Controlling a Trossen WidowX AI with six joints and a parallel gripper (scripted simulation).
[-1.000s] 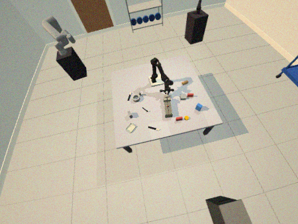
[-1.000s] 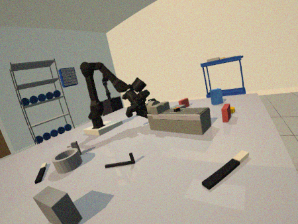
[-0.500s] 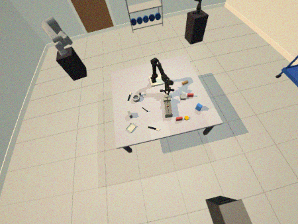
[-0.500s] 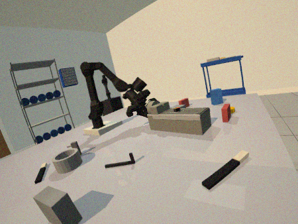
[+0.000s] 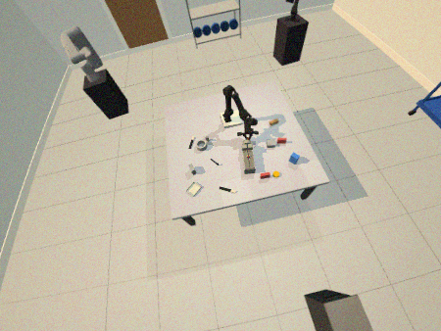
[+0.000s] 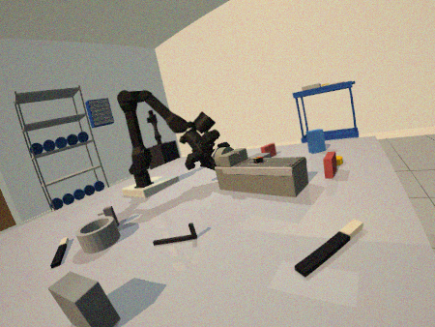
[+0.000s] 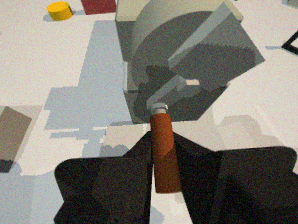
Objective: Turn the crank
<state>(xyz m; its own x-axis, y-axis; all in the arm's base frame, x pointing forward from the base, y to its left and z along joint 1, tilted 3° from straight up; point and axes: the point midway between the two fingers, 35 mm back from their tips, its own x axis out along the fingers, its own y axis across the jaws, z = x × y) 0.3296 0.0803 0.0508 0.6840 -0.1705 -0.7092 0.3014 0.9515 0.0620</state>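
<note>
The machine (image 5: pixel 249 165) (image 6: pixel 256 183) (image 7: pixel 197 111) is a long grey-brown box on the table, with a round drum and a tilted grey block at its crank end. Its small red pointer (image 5: pixel 248 157) (image 6: pixel 259 159) shows on top, partway along the slide. The brass zero marks are too small to make out, so whether the pointer is level with them cannot be told. The orange-brown crank handle (image 7: pixel 162 131) sticks out from a short grey crank arm (image 7: pixel 168 93). My gripper (image 5: pixel 248 135) (image 6: pixel 212 166) (image 7: pixel 158 134) is shut on the handle, with the black fingers on both its sides.
A red block (image 5: pixel 265 175) (image 6: pixel 330 164) and a yellow disc (image 5: pixel 276 174) (image 7: pixel 60 10) lie beyond the machine's far end. A blue block (image 5: pixel 294 158) (image 6: pixel 316 140) stands to one side. A grey ring (image 5: pixel 201 145) (image 6: pixel 99 240) and a black angled piece (image 6: pixel 174 239) lie on the other side.
</note>
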